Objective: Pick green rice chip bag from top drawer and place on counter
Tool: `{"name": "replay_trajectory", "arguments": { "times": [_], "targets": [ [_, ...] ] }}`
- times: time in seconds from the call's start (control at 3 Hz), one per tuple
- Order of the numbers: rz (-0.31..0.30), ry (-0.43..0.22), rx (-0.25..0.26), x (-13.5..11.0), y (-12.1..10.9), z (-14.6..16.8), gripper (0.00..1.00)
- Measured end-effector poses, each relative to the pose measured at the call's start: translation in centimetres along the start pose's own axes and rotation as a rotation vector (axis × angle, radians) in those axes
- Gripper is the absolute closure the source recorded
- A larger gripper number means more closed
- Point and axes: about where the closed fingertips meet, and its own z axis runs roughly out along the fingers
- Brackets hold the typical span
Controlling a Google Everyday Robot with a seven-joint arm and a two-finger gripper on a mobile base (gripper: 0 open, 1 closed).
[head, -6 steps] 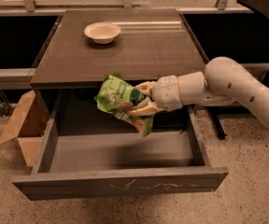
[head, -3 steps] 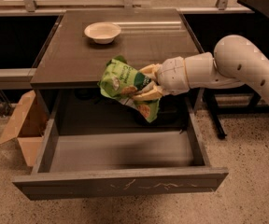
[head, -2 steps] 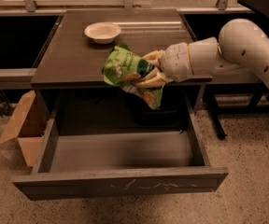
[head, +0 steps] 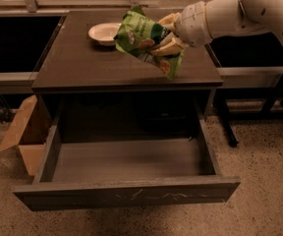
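Observation:
The green rice chip bag (head: 144,37) hangs in the air above the counter (head: 77,63), tilted, near its middle right. My gripper (head: 170,34) reaches in from the right and is shut on the green rice chip bag, with pale fingers (head: 168,47) clamped across it. The white arm (head: 244,9) extends to the upper right. The top drawer (head: 127,161) stands pulled open below the counter, its inside bare but for dark things at the back, its front panel (head: 131,195) bearing pale scratches.
A white bowl (head: 103,33) sits on the counter at the back, just left of the bag. A tan cardboard box (head: 23,134) stands on the floor left of the drawer. Dark shelving runs along the back on both sides.
My gripper has lifted the bag up out of the drawer area and carried it back over the counter, closer to the white bowl.

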Motion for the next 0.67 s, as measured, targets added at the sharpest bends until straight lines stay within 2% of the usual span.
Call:
{"name": "replay_trajectory", "arguments": {
  "times": [0.33,0.67],
  "targets": [
    [0.008,0.053,0.011,1.2,-3.1,0.0,1.00],
    [0.044,0.084,0.023,3.0,-5.1,0.5,1.00]
  ]
}}
